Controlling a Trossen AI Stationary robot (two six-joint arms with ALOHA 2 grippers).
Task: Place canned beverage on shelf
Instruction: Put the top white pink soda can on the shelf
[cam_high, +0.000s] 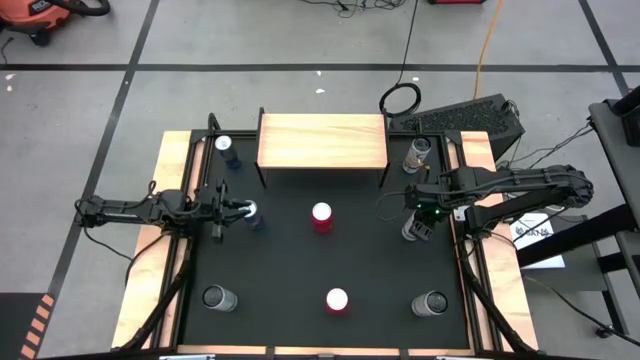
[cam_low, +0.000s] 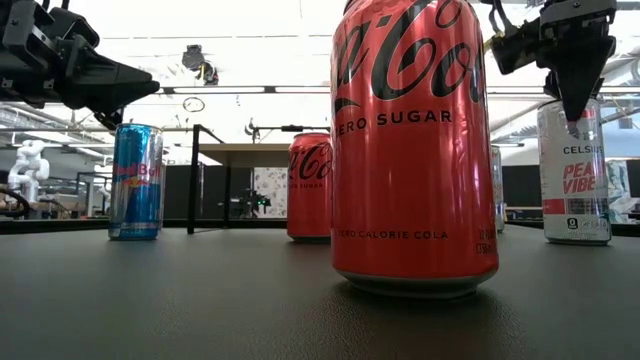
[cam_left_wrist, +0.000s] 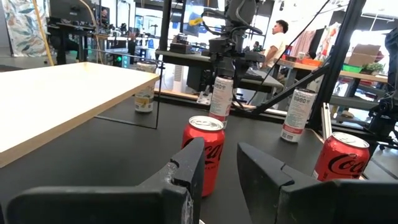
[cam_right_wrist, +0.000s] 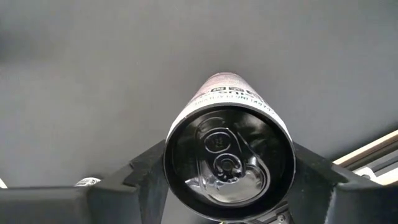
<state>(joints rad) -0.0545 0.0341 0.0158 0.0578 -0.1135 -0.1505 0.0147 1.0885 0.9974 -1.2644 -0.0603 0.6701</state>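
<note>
Right wrist view is looking straight down onto the dark, ringed lid of a slim white can (cam_right_wrist: 228, 155), cylindrical and glossy, standing between the right gripper (cam_right_wrist: 228, 186)'s two matte black fingers; they are closing around it, though a firm grip cannot be confirmed. Ahead of that gripper and toward the table's middle, the shelf (cam_high: 322, 141) is showing as a smooth pale wooden board on thin black legs. Left gripper (cam_high: 243, 210) is hovering with narrowly parted fingers, holding nothing.
</note>
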